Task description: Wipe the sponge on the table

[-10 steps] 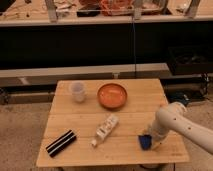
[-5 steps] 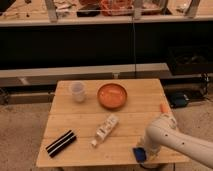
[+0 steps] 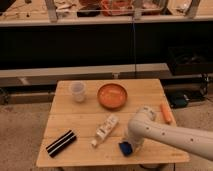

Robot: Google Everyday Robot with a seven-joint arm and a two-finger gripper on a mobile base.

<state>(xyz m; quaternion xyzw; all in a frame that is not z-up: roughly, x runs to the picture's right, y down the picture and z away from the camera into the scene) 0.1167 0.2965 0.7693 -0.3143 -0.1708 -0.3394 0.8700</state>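
The blue sponge (image 3: 124, 149) rests on the light wooden table (image 3: 80, 116), near its front edge and a little right of centre. My gripper (image 3: 129, 145) comes down onto it from the right at the end of the white arm and is shut on the sponge, pressing it against the planks. The arm's wrist hides the top of the sponge and most of the fingers.
A white bottle (image 3: 104, 129) lies just left of the sponge. A black-and-white striped block (image 3: 61, 143) sits at the front left. An orange bowl (image 3: 112, 95) and a translucent cup (image 3: 77, 91) stand at the back, and a carrot (image 3: 165, 113) lies by the right edge. A dark shelf unit (image 3: 100, 35) runs behind.
The gripper has carried the sponge from the table's front right corner leftward along the front edge, toward the white bottle. Nothing else has moved.
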